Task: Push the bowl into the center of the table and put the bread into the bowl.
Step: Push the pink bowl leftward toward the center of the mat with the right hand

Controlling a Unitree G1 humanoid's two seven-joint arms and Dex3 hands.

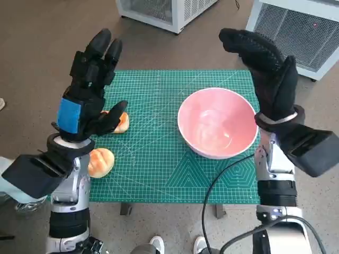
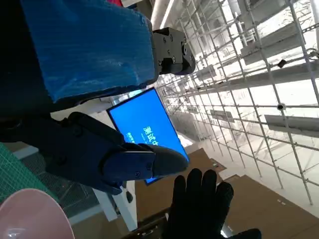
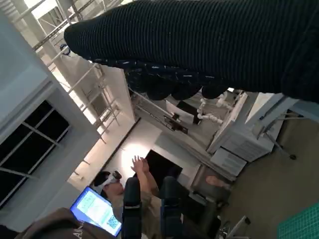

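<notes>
Pink glossy bowl (image 1: pixel 217 122), sitting right of centre on the green gridded cutting mat (image 1: pixel 159 159), looks hard and slidey, so nudge its outer wall, while the soft bread rolls (image 1: pixel 100 161) at the left edge want a gentle squeeze, and both the left hand (image 1: pixel 90 90) and right hand (image 1: pixel 267 69) hover empty with fingers spread.

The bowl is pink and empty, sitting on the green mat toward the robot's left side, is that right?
Not quite. In the head view the pink bowl is empty and sits on the green mat, but toward the robot's right side, near the right hand, not its left.
</notes>
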